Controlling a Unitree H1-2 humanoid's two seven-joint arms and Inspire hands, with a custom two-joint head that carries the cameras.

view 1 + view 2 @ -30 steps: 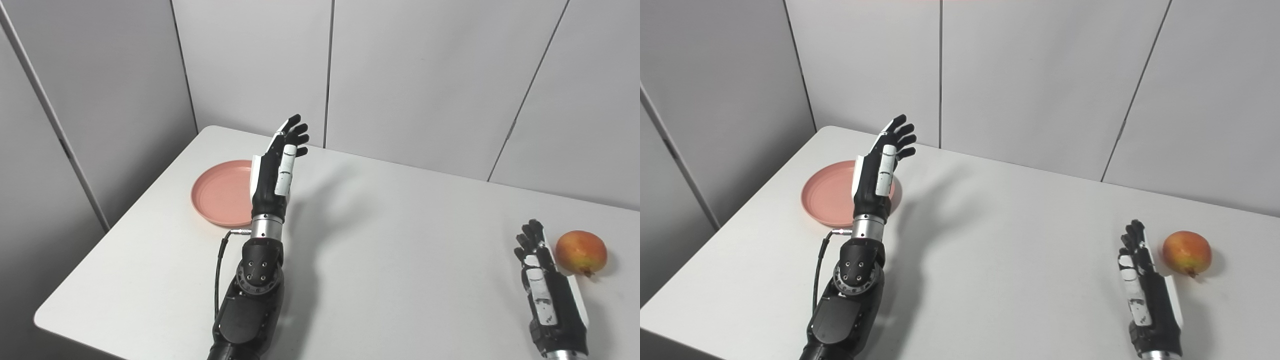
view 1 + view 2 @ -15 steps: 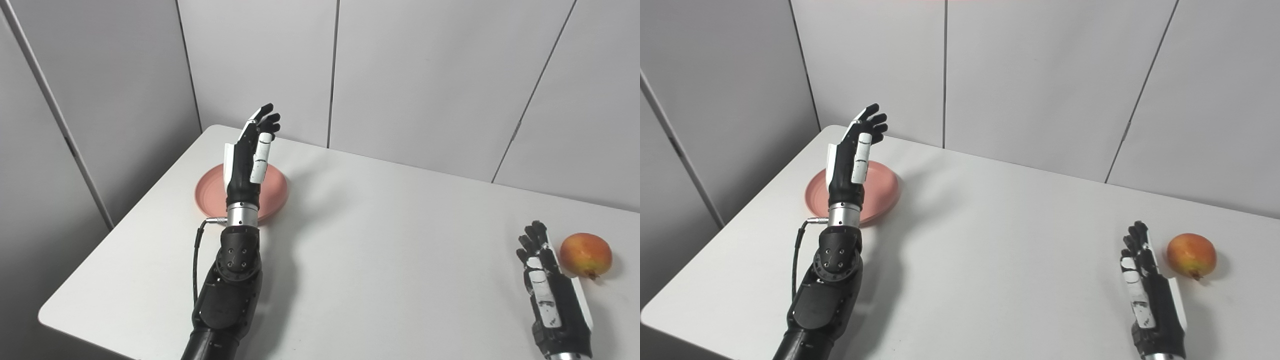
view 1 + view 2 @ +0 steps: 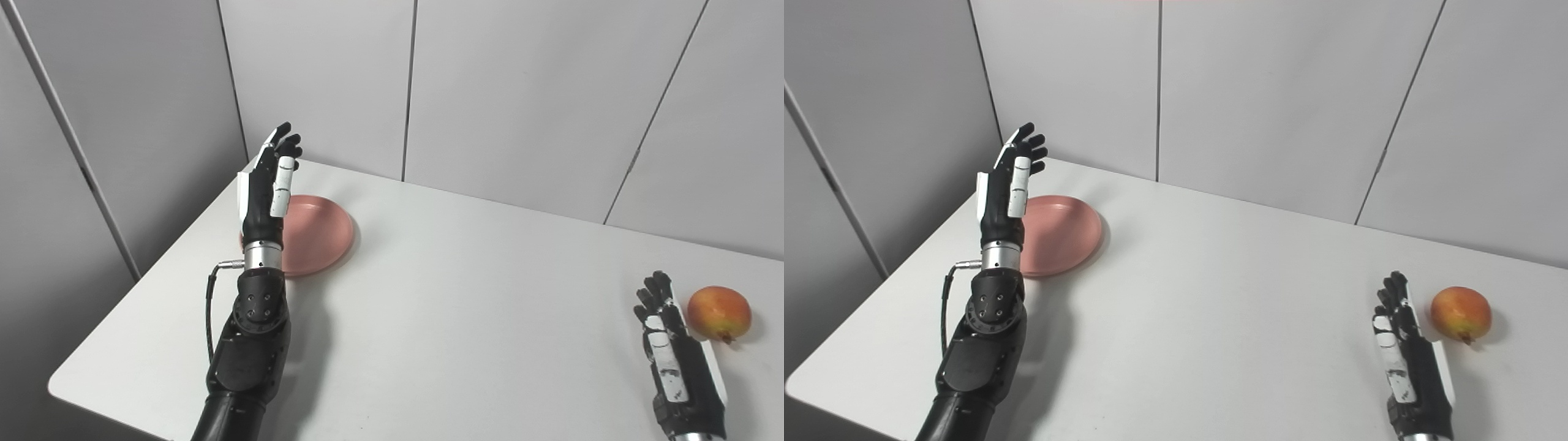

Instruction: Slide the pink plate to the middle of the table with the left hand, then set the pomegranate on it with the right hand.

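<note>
Smooth white table [image 3: 465,306]: round pink plate [image 3: 315,233], both hands [image 3: 269,184] [image 3: 670,349] open, empty.

Our black left hand [image 3: 266,193] with white plates, silver wrist, screwed forearm, thin cable, right hand [image 3: 674,361] seemingly alike

– Is there any writing, label, brand or number to read here?
– No. Nothing readable shows on the pink plate [image 3: 315,233], the pomegranate [image 3: 718,312], the tabletop [image 3: 465,306], the wall panels [image 3: 520,92] or either hand [image 3: 269,190] [image 3: 674,361].
</note>
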